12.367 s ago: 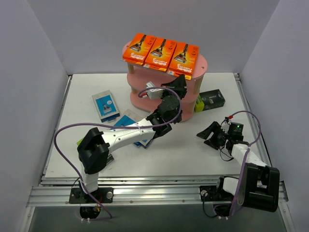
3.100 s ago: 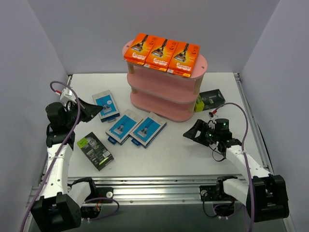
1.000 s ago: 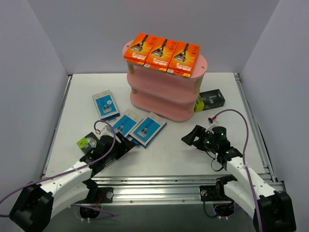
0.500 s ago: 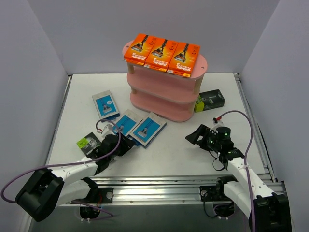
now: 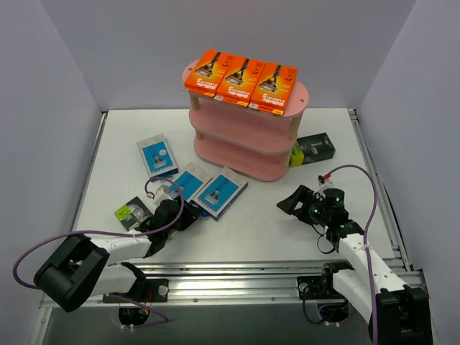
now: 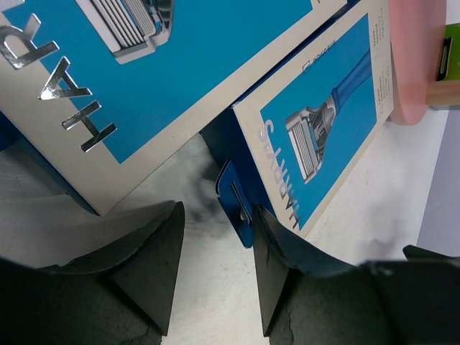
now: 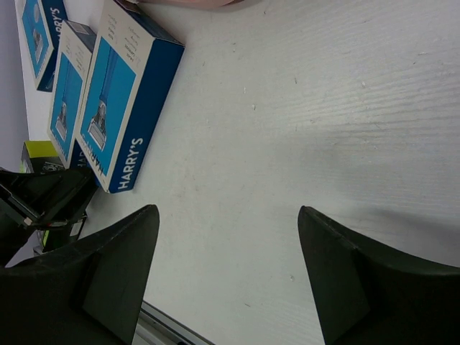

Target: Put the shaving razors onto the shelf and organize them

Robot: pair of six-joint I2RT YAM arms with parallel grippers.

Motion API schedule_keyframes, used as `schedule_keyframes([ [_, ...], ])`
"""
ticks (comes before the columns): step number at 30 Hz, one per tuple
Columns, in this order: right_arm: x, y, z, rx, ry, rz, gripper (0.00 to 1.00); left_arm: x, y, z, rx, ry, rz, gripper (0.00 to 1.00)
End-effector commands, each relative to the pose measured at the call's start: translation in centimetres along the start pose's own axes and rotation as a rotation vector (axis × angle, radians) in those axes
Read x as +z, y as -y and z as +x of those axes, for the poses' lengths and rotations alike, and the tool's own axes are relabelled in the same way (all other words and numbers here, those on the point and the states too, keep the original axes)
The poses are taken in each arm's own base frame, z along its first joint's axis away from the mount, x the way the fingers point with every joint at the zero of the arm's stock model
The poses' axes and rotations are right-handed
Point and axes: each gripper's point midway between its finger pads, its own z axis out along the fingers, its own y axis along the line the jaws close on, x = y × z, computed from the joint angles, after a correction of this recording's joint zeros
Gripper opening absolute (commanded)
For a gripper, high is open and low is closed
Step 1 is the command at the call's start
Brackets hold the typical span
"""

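Observation:
The pink shelf [image 5: 248, 136] holds three orange razor packs [image 5: 239, 75] on its top board. Three blue-and-white packs lie left of it on the table [image 5: 157, 155], [image 5: 185, 185], [image 5: 221, 192]. One black-and-green pack [image 5: 131, 213] lies by my left arm, and another [image 5: 312, 149] lies at the shelf's right end. My left gripper [image 5: 188, 213] [image 6: 215, 237] is open and low at the near corner of a blue pack [image 6: 323, 136], holding nothing. My right gripper [image 5: 287, 203] [image 7: 228, 230] is wide open and empty over bare table.
The right wrist view shows the blue packs in a row [image 7: 118, 118], [image 7: 68, 93], with my left arm [image 7: 43, 201] beside them. The shelf's base [image 6: 413, 65] is close behind the blue pack. Grey walls enclose the table on three sides.
My left gripper has come down to the near corner of the blue packs. My right gripper has shifted slightly left and stays open.

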Motion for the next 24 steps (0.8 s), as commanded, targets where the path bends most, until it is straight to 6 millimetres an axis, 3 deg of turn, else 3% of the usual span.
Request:
schedule_keyframes([
  [1,0.1,-0.2,-0.3,-0.023,0.009,-0.022,0.73,0.2,1.5,-0.9,-0.017,0.046,0.056,0.51],
  [24,0.1,-0.1,-0.2,-0.023,0.005,-0.025,0.73,1.4,0.7,-0.2,-0.053,0.036,0.051,0.43],
])
